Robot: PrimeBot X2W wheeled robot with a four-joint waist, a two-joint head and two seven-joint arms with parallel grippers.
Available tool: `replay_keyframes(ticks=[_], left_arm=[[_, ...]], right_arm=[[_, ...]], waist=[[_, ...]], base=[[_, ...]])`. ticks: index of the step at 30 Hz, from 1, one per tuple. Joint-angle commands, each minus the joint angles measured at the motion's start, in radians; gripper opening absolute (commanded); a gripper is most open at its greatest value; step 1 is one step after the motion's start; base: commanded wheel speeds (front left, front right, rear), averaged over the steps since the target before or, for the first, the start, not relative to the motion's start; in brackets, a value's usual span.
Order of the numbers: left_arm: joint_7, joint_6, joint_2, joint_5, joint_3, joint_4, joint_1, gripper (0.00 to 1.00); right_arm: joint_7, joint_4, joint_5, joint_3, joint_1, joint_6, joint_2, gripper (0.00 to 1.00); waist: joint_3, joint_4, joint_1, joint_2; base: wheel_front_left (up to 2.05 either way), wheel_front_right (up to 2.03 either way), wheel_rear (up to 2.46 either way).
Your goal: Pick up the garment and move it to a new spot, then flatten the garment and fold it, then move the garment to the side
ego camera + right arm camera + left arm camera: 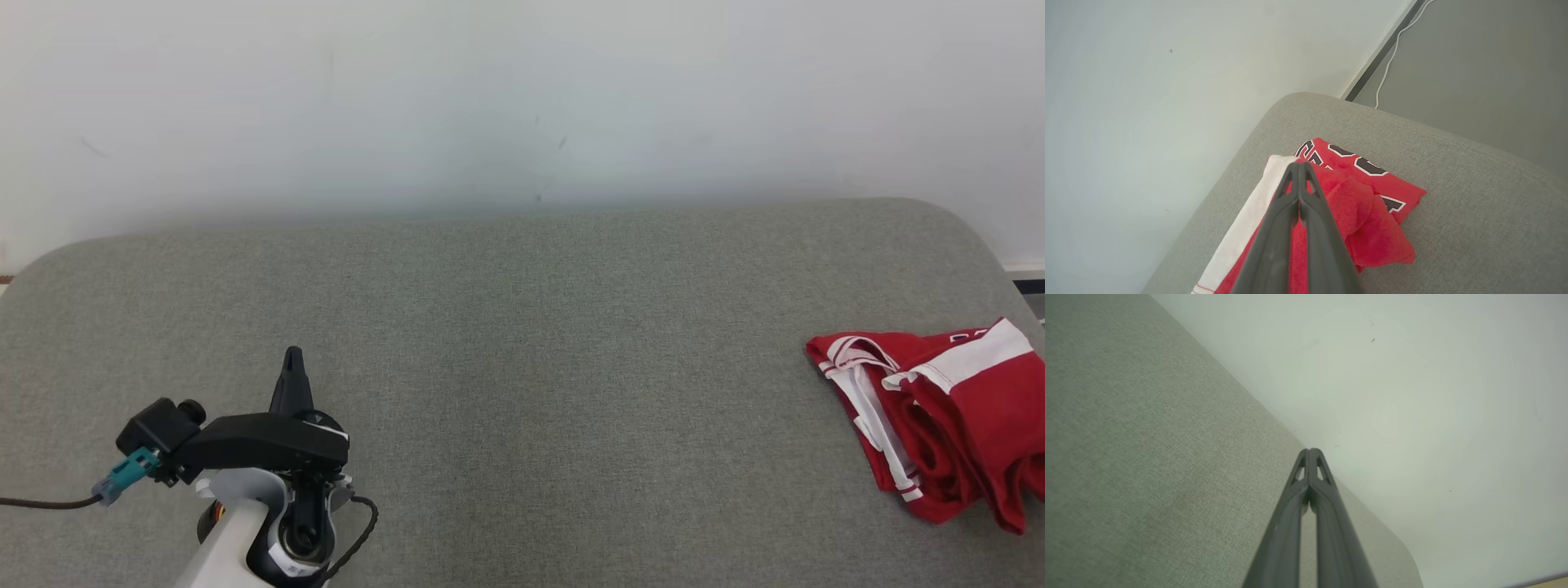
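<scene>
While the right gripper (1299, 164) is hovering, jaws clenched empty, over the garment (1372, 194), you should be keeping them shut.

Open grey surface (531, 367) left of garment (939, 425)

We record one printed item. The red garment (1372, 228) carries black block letters (1366, 165) edged in white along its upper fold. The cloth is bunched and folded over them, so we see only fragments of characters and can read no word or number.
</scene>
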Motion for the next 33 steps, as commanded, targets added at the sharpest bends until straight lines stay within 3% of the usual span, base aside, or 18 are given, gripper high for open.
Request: replay_keyframes(ticks=[1, 33], left_arm=[[-0.004, -0.008, -0.002, -0.038, 0.0, 0.005, -0.045, 0.0], [-0.008, -0.031, -0.062, -0.403, -0.028, 0.139, -0.232, 0.0]], right_arm=[[0.014, 0.015, 0.018, -0.027, -0.05, 0.0, -0.034, 0.0], [0.201, 0.323, 0.127, -0.328, -0.325, 0.0, -0.147, 0.0]], waist=[[0.0, 0.0, -0.0001, -0.0001], [0.003, -0.008, -0.0001, -0.0001]], base=[[0.0, 0.0, 0.0], [0.0, 0.0, 0.0]])
